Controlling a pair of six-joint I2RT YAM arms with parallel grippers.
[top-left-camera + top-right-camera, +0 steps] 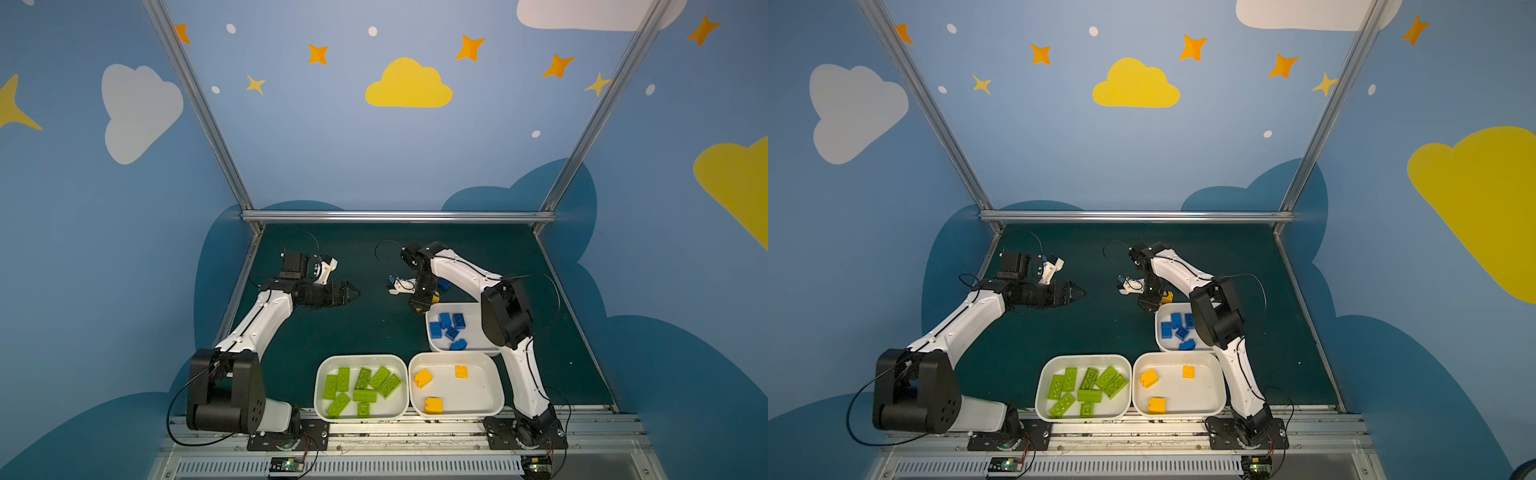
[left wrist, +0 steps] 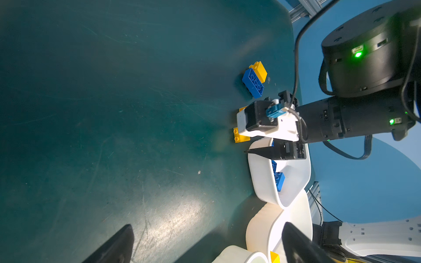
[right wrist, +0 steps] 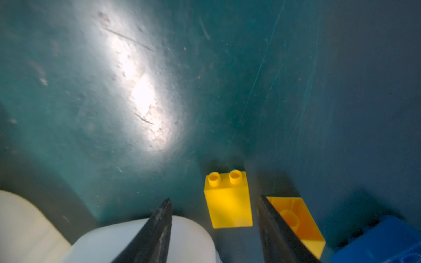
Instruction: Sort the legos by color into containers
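**Three white trays hold sorted bricks; your right fingers straddle a loose yellow one.**

At the near edge of the desk (image 1: pixel 374 332), your left tray (image 1: pixel 322 374) holds the lime-green bricks (image 1: pixel 362 395) in a loose cluster. The middle tray (image 1: pixel 469 395) touches it and holds three yellow bricks (image 1: pixel 423 378) set well apart. Just behind that, the far tray (image 1: pixel 473 316) holds the blue bricks (image 1: pixel 446 328). Your right arm bends down just beyond the far tray. Its right fingers (image 3: pixel 157 232) are spread either side of a loose yellow brick (image 3: pixel 228 205) on the desk, with a gap on both sides. A second yellow brick (image 3: pixel 296 223) lies just beside it with its hollow underside showing, and a loose blue brick (image 2: pixel 253 83) lies near. Your left arm reaches over bare desk, well apart from the trays, and the left fingers (image 2: pixel 116 248) are spread wide and hold nothing.
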